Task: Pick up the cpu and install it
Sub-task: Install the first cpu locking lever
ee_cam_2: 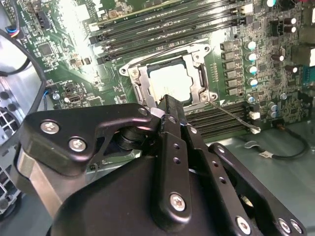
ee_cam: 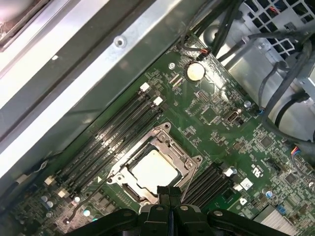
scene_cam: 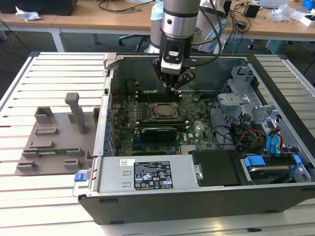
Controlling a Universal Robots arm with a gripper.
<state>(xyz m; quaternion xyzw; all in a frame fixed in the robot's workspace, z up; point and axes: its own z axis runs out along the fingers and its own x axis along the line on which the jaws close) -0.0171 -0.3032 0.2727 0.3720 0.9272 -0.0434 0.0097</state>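
in the exterior view the arm (scene_cam: 179, 19) is reaching down into an open computer case (scene_cam: 105, 123) that is lying on a slatted table (scene_cam: 49, 69). the gripper (scene_cam: 173, 86) is hanging over the green motherboard (scene_cam: 197, 127), just behind the metal-framed socket (scene_cam: 162, 109) as that view shows it, and appears to be clear of the board.

the fingers are pressed together and nothing is sitting between them. in the first wrist view the two black fingertips (ee_cam: 165, 192) are meeting side by side at the gripper (ee_cam: 170, 190), with only a thin seam between them. in the second wrist view the gripper (ee_cam_2: 170, 102) is tapering to one closed tip in front of the socket (ee_cam_2: 139, 83).

the cpu (ee_cam: 152, 169) is lying flat inside the socket (ee_cam: 170, 142), its silvery-white lid facing up and the metal frame running around it. in the second wrist view the cpu (ee_cam_2: 170, 81) is showing just past the closed tip, and a thin wire lever (ee_cam_2: 234, 117) is sticking out from the socket's corner.

rows of dark memory slots (ee_cam: 118, 132) are running along both sides of the socket, and a coin cell battery (ee_cam: 194, 72) is sitting further along the board.

at the exterior view's left, a grey slotted fixture plate (scene_cam: 54, 135) is resting on the table, well apart from the gripper.
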